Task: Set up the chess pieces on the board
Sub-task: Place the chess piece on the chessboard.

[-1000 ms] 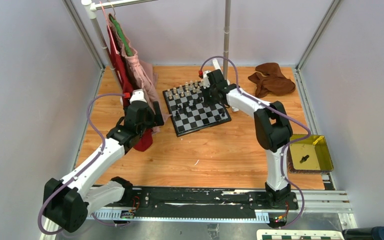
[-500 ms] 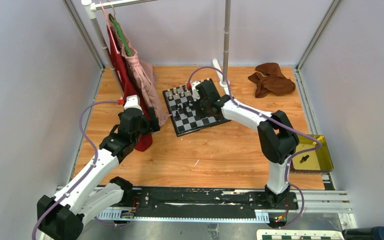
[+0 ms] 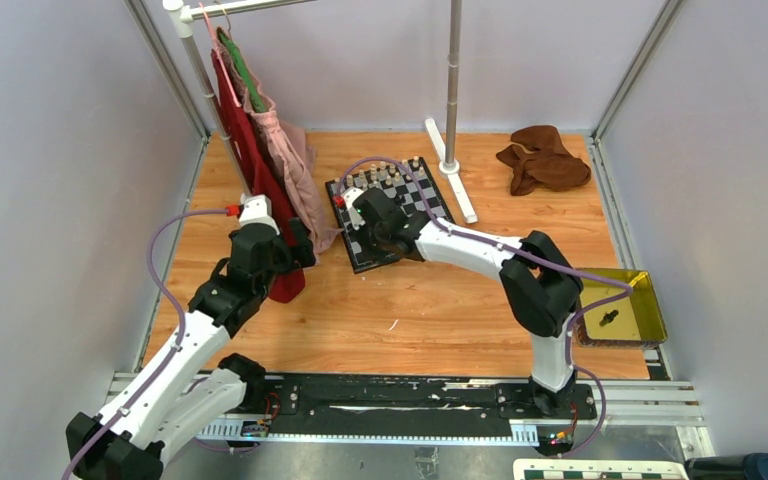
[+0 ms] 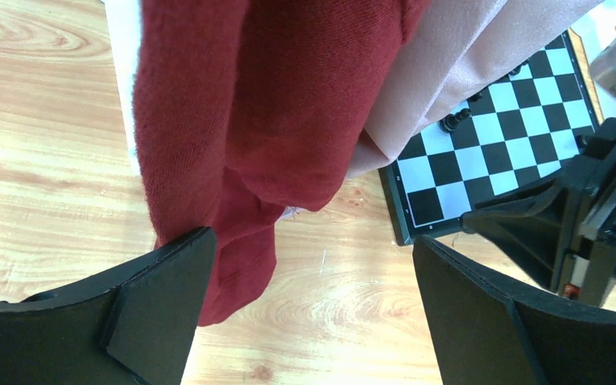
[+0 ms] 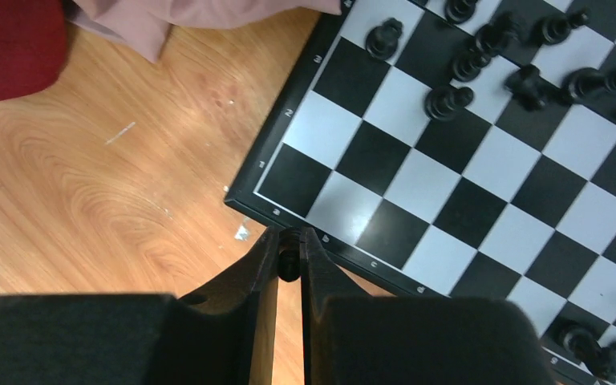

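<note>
Dropping the piece is the big worry here, I think: the right gripper (image 5: 289, 255) has its two black fingers nearly closed on one tiny black chess piece (image 5: 289, 265), pinched only at the very tips, so a small bump could make it slip out. It hangs right at the edge of the small black and white checkered board (image 5: 437, 180), close to a corner, so a dropped piece could land on the brown wooden table (image 5: 128, 176) and roll away. More little black pieces (image 5: 449, 100) stand and lie in a messy bunch further in on the board, and a careless move could knock them over. The hanging pink cloth (image 4: 449, 56) droops over one side of the board and might catch on the fingers. The right arm reaches far over to the left, low across the board, with its gripper pointing down. The left arm is bent and lifted up beside the hanging dark red cloth (image 4: 233, 120). The left gripper (image 4: 313, 245) has its fingers spread wide apart and holds nothing.
</note>
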You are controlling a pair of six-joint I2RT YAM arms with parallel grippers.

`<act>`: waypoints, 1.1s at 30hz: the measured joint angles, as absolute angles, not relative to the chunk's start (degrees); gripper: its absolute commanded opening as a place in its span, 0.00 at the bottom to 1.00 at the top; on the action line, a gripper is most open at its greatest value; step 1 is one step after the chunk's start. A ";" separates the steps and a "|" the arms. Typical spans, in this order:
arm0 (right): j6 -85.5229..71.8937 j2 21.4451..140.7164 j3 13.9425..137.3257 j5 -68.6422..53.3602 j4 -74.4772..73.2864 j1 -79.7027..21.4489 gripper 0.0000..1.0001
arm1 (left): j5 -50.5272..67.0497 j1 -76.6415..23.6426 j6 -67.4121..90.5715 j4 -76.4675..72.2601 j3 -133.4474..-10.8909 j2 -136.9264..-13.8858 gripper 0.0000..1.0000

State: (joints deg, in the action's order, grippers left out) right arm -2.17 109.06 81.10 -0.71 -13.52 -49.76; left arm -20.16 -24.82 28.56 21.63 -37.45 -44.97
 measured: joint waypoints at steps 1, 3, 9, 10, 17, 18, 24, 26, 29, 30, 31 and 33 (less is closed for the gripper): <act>-2.15 109.30 81.34 -0.47 -13.43 -50.06 0.00 | -20.16 -24.82 28.62 21.76 -37.45 -44.75 1.00; -2.13 110.13 82.24 0.19 -13.47 -51.03 0.00 | -20.23 -24.82 28.80 22.02 -37.23 -44.03 1.00; -1.78 111.31 83.55 1.74 -14.09 -51.51 0.00 | -20.69 -24.82 28.99 22.83 -36.29 -43.27 1.00; -1.67 111.37 83.77 1.87 -14.24 -51.48 0.00 | -20.75 -24.82 28.99 22.90 -36.16 -43.24 1.00; -1.32 111.83 85.23 2.96 -14.46 -51.09 0.00 | -20.82 -24.82 28.99 22.87 -35.88 -43.35 1.00; -1.26 112.09 85.41 3.01 -14.44 -50.98 0.00 | -20.82 -24.82 28.97 22.85 -35.88 -43.44 1.00; -1.02 114.37 85.93 3.03 -14.57 -49.67 0.00 | -20.84 -24.82 28.97 22.79 -35.88 -44.71 1.00; -0.97 115.02 86.02 3.03 -14.61 -49.23 0.00 | -20.86 -24.82 28.97 22.68 -35.88 -45.15 1.00; -0.95 115.72 86.41 3.01 -14.68 -48.75 0.00 | -20.88 -24.82 28.97 22.33 -35.88 -45.69 1.00; -0.93 115.79 86.56 3.01 -14.66 -48.64 0.00 | -20.91 -24.82 28.95 22.31 -35.88 -45.87 1.00; -0.91 115.81 86.63 3.01 -14.63 -48.56 0.00 | -20.95 -24.82 28.97 22.26 -35.88 -46.00 1.00; -0.89 115.81 86.78 3.01 -14.57 -48.34 0.00 | -21.04 -24.82 28.95 22.11 -35.88 -46.28 1.00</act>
